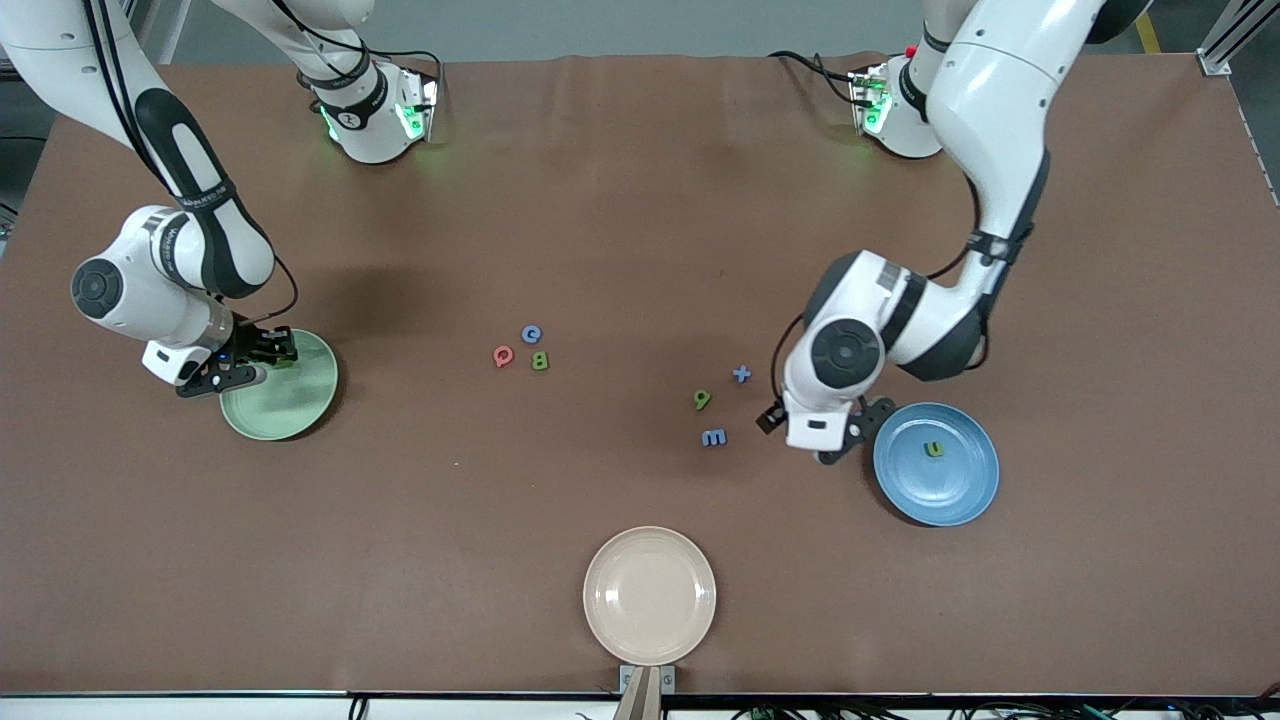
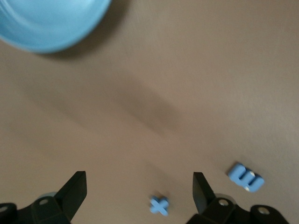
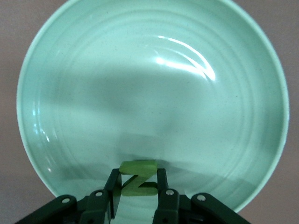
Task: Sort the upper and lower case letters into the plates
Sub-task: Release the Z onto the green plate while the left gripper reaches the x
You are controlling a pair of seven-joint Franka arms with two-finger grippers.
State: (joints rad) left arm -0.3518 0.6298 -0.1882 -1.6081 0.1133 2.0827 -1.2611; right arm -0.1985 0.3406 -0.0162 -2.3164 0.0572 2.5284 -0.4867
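letters half sorted as two arms work over a brown table

the right gripper hangs over the pale green plate, fingers clamped on a green n; the left gripper, jaws wide apart and empty, hovers over the table just beside the blue plate, where a green u already lies. a red q and green b sit with the blue c mid-table; a blue x, green g and blue m wait near the left gripper; a beige plate, nearest the camera, holds nothing. the risk, by the look of it: the n, pinched on edge, could bounce or roll out of the shallow plate if let go from this height, and the tiny x could slip aside under fingers spread this wide.
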